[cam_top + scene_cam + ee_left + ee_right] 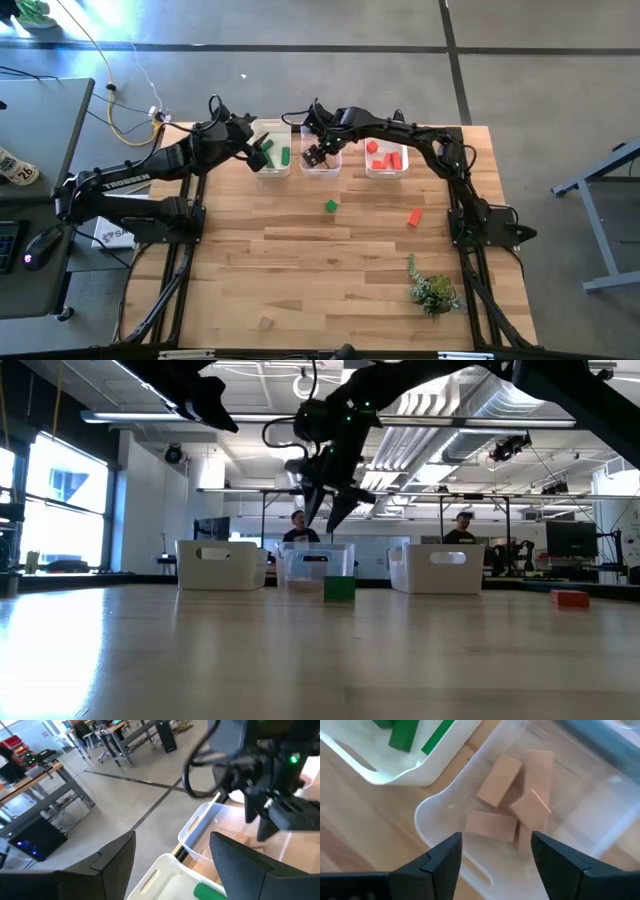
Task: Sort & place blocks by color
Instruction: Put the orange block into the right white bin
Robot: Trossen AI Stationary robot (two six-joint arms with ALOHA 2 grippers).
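Observation:
Three bins stand in a row at the table's far side. The left bin holds green blocks, the clear middle bin holds several tan blocks, and the right bin holds red blocks. One green block and one red block lie on the open table. My right gripper hangs open above the middle bin, holding nothing. My left gripper is open above the left bin, also holding nothing.
A small leafy plant sprig lies near the table's right near corner. A tan piece lies by the near edge. The table's middle is bare wood. People sit at desks in the room beyond the bins.

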